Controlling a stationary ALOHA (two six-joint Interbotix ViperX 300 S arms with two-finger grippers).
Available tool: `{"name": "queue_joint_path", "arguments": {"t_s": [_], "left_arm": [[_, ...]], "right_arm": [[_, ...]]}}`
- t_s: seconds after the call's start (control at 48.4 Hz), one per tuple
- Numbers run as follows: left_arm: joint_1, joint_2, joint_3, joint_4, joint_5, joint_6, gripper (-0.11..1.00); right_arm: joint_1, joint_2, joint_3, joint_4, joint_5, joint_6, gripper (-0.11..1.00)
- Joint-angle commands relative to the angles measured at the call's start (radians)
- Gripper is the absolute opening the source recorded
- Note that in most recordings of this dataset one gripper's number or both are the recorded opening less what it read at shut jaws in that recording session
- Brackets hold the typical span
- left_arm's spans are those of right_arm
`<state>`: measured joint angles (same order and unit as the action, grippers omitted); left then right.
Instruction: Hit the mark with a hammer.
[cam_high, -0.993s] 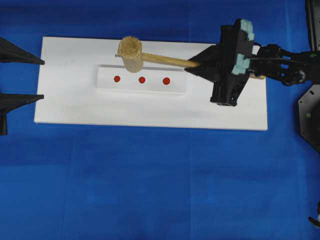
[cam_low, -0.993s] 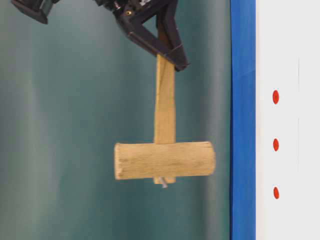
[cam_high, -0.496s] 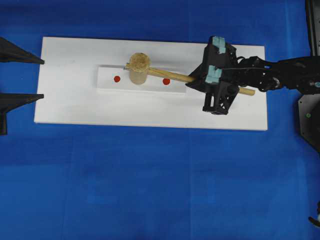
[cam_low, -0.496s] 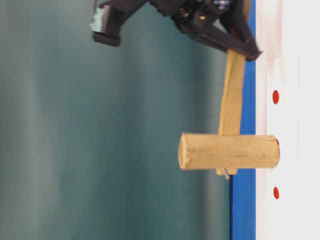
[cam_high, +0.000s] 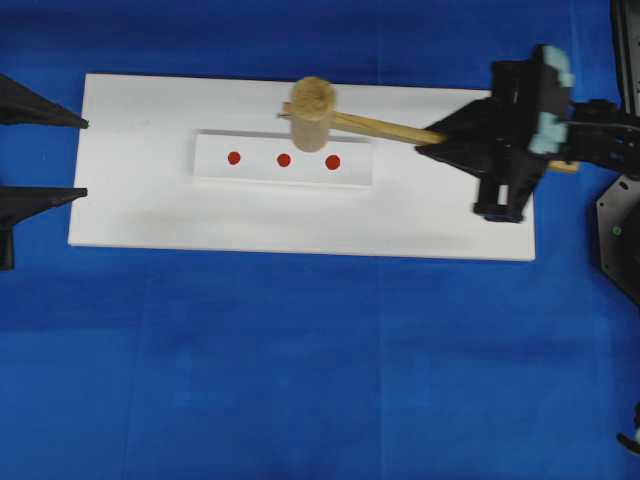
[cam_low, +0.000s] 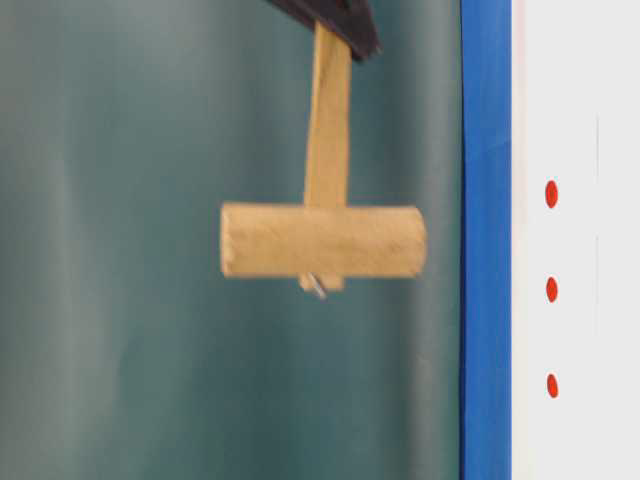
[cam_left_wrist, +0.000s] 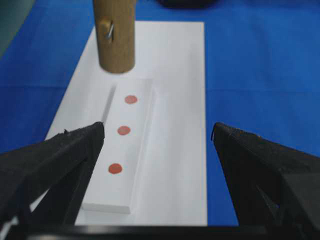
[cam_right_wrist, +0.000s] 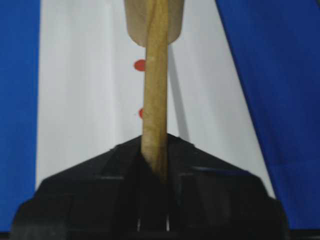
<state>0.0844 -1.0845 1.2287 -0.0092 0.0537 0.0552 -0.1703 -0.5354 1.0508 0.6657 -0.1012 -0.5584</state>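
Right gripper (cam_high: 440, 140) clamped on the hammer (cam_high: 318, 103) handle; head out to its left, lifted clear above the white strip (cam_high: 282, 159), just right of the mark (cam_high: 284, 160). Left gripper (cam_left_wrist: 157, 137) spread wide, holding nothing.

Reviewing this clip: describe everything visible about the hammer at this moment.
The hammer is a light wooden mallet: a thick cylindrical head with a rough, fibrous end face, and a long flat-sided handle. A small metal pin sticks out where the handle passes through the head. The right pincer is shut on the handle partway along, with the butt end poking out behind it. In the table-level view the head hangs clear of the white strip, touching nothing. From overhead it sits beside the row of red dots.
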Motion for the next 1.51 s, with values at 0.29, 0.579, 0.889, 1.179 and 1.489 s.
{"name": "queue_joint_path", "arguments": {"t_s": [0.29,0.579,0.889,1.179,1.489], "left_arm": [[0.005,0.0,-0.009,-0.002,-0.005,0.0,0.88],[0.005,-0.008,-0.009,-0.002,-0.005,-0.006,0.88],[0.005,-0.009,-0.009,-0.002,-0.005,-0.006,0.88],[0.005,-0.009,-0.008,-0.002,-0.005,-0.006,0.88],[0.005,-0.008,-0.008,-0.002,-0.005,-0.006,0.88]], "right_arm": [[0.002,0.124,0.028,0.003,0.008,0.006,0.03],[0.008,0.238,0.012,0.02,0.031,-0.008,0.03],[0.015,0.074,-0.029,0.003,0.028,-0.009,0.03],[0.017,0.046,-0.043,-0.011,0.025,-0.009,0.03],[0.051,0.17,-0.158,-0.011,0.023,-0.011,0.03]]}}
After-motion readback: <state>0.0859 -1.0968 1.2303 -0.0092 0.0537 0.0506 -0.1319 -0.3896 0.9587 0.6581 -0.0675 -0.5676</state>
